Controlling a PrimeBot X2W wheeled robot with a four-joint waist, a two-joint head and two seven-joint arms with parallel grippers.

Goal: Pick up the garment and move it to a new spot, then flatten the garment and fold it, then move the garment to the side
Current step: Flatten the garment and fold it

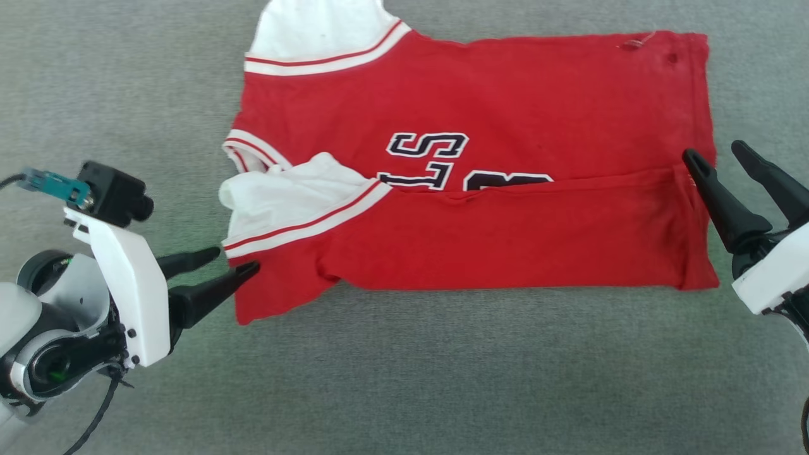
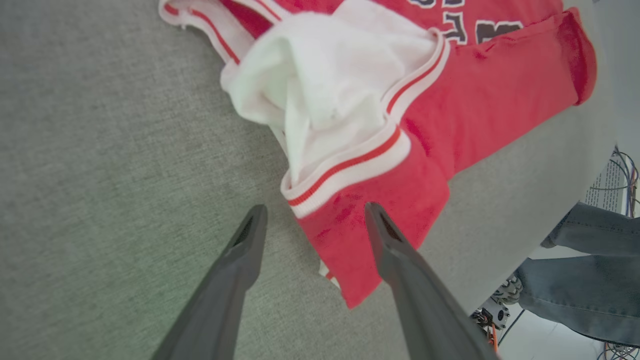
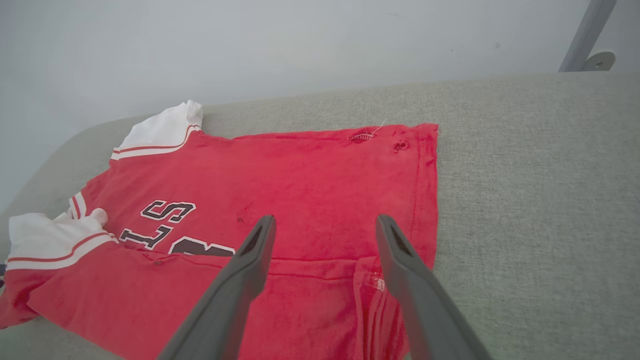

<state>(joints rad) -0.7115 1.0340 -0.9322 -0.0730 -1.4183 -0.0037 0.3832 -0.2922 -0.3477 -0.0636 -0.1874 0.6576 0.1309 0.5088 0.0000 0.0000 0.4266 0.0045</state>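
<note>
We are partway through folding, we judge: the garment (image 1: 505, 95) is lying flat mid-table (image 1: 126, 76), its 6 o'clock edge doubled up over the lettering. Our left claw (image 1: 237, 259) is hanging wide and empty at its 8 o'clock corner, and our right claw (image 1: 711, 148) wide and empty at 3 o'clock. Further folds and the move aside are waiting.

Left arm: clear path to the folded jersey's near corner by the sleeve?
Probably yes: the left end effector is open, tips at the garment corner just below the white sleeve, with nothing between them.
</note>
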